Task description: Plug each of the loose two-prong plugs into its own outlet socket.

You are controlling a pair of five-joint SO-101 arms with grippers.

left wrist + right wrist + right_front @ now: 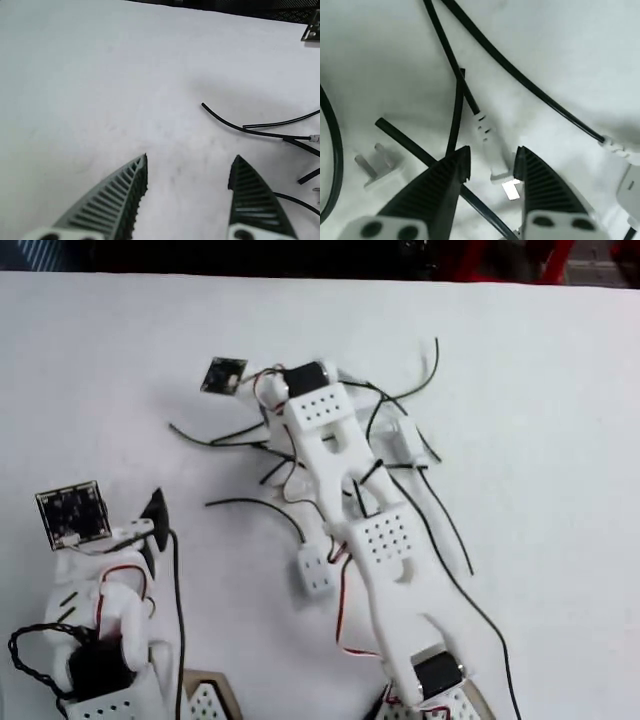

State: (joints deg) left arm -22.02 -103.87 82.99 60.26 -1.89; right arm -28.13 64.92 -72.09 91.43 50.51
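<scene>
In the right wrist view my right gripper (492,150) is open and low over the table. Its fingers straddle a white two-prong plug (489,142) that lies flat on its black cable, metal prongs (509,189) pointing toward the wrist. A second small plug (376,169) lies apart from it, prongs up. From above, the right arm (320,410) stretches over a tangle of black cables (240,435). A white outlet socket block (315,571) sits beside that arm and another (402,440) lies among the cables. My left gripper (190,159) is open over bare table.
Black cable ends (250,127) lie off to one side of the left gripper. The left arm (110,630) sits at the near left of the white table (520,370), whose far and right parts are bare. Loose cables (450,530) trail along the right arm.
</scene>
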